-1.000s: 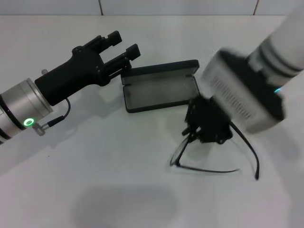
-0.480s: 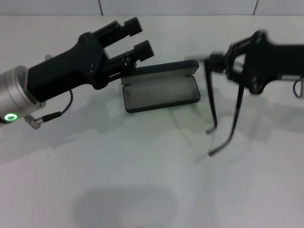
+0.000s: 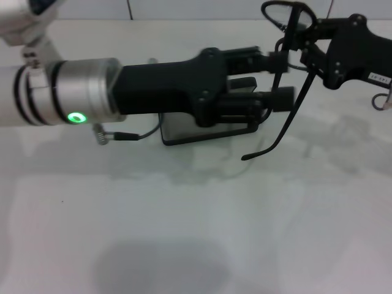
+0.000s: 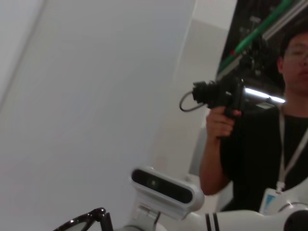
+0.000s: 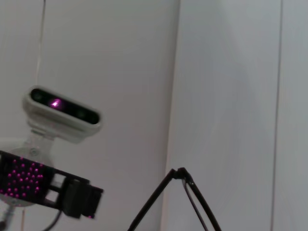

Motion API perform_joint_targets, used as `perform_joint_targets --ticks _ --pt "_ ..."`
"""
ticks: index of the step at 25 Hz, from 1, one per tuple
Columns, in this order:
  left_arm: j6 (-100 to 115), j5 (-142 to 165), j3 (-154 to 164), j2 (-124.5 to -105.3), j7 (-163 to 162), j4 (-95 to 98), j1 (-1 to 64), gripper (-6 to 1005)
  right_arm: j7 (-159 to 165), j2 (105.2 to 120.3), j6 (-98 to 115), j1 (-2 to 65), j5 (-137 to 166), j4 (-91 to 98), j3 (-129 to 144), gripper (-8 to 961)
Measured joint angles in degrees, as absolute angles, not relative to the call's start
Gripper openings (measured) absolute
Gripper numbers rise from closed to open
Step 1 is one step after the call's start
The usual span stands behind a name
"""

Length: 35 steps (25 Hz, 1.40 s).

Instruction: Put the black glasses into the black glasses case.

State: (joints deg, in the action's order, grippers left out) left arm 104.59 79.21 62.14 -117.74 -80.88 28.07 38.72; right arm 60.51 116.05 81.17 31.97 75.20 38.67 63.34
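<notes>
My right gripper (image 3: 304,48) is raised at the upper right and is shut on the front of the black glasses (image 3: 285,92). One lens points up and the temple arms hang down and to the left. My left gripper (image 3: 286,78) reaches across from the left, open, with its fingertips (image 3: 278,98) at the hanging temple arms. I cannot tell whether they touch. The black glasses case (image 3: 184,133) lies open on the table, mostly hidden beneath the left gripper. A lens rim of the glasses (image 4: 83,222) shows in the left wrist view, and the temple arms (image 5: 192,199) show in the right wrist view.
The white table (image 3: 202,226) stretches wide in front of the case. A cable loop (image 3: 116,136) hangs below the left wrist. The wrist views show the other arm's wrist camera (image 4: 166,187), and the left one also shows a person (image 4: 269,144) standing behind it.
The left arm swung right, over the case, up to the glasses. The right gripper lifted the glasses higher and slightly right, and their temple arms now hang by the left fingers.
</notes>
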Motion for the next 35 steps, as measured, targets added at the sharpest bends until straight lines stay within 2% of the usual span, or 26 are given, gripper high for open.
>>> perform_joint_targets --ticks 6,16,23,30,32,35 --pt "101.35 81.62 62.14 -118.35 -84.52 28.0 41.58 721 59.84 116.15 82.17 32.73 75.0 38.05 67.17 104" --pt "98.51 82.18 62.13 -118.43 -85.58 28.49 41.66 720 59.79 115.97 82.86 32.87 74.84 37.91 68.02 104" --pt "99.63 81.92 61.79 -117.42 -85.51 28.57 40.59 720 59.09 115.77 80.94 32.12 74.72 37.71 61.99 104" --pt "95.86 82.67 61.94 -115.69 -82.39 28.36 37.02 719 59.35 115.22 92.07 29.77 67.5 37.3 55.85 104" --pt "95.55 84.28 62.06 -115.77 -81.02 28.26 36.89 719 59.27 115.29 95.77 29.26 64.9 36.98 55.71 103" --pt "95.53 88.14 62.11 -117.03 -80.15 28.5 37.9 719 59.6 115.52 97.91 29.62 64.11 36.94 55.93 103"
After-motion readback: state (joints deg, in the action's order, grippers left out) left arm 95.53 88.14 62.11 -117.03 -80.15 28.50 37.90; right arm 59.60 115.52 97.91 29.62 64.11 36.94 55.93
